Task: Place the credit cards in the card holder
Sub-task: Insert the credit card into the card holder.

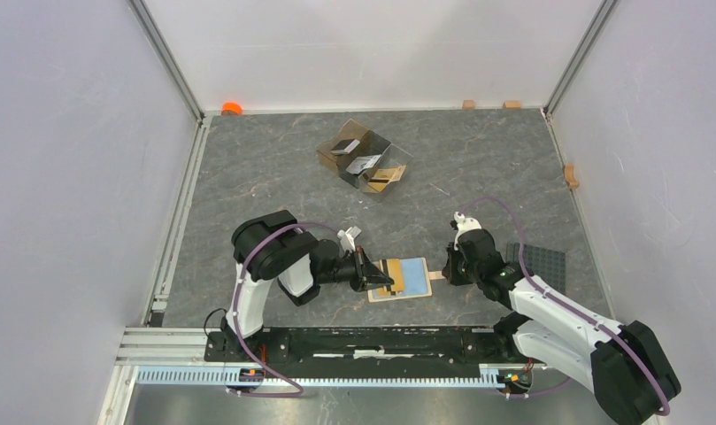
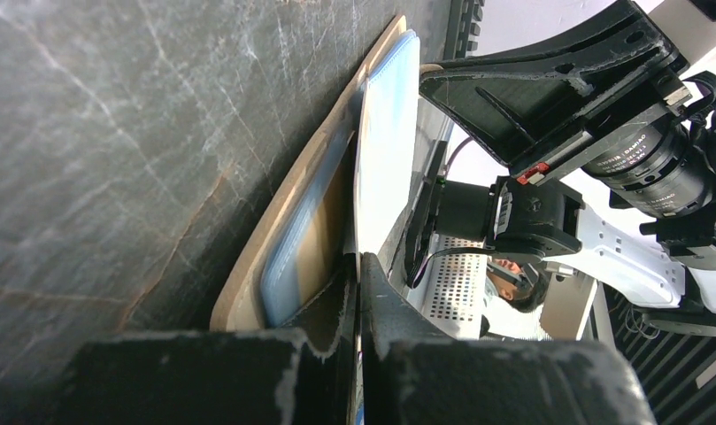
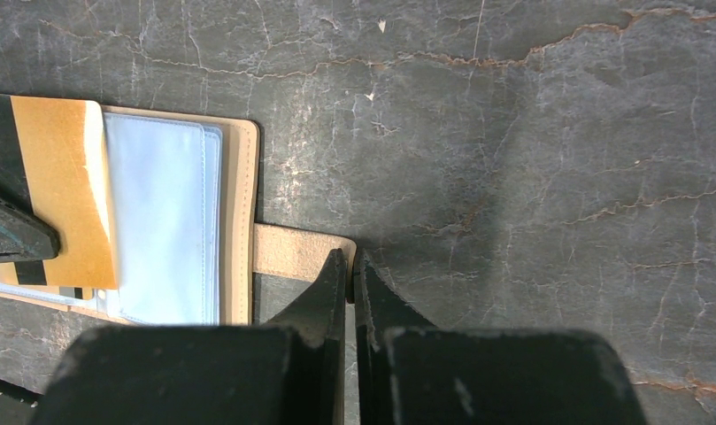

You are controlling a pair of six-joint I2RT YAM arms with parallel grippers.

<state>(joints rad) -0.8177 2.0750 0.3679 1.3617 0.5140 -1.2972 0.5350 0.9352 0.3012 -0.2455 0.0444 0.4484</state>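
The tan card holder [image 1: 413, 276] lies open on the table between the arms, its light blue pockets up; it also shows in the right wrist view [image 3: 168, 221] and the left wrist view [image 2: 248, 292]. My left gripper [image 1: 385, 283] is shut on an orange-gold credit card [image 1: 393, 268] with a black stripe, held over the holder's left half [image 3: 57, 204]. In the left wrist view the gripper [image 2: 357, 266] pinches the card nearly edge-on. My right gripper [image 1: 446, 268] is shut on the holder's snap tab [image 3: 292, 252], its tips [image 3: 352, 258] at the tab's end.
A clear brown-tinted divided box [image 1: 365, 158] stands at the back middle with a dark card [image 1: 345, 146], a silver one [image 1: 365, 163] and an orange one [image 1: 385, 174] in it. A dark gridded mat [image 1: 540, 263] lies right of my right gripper. White walls enclose the table.
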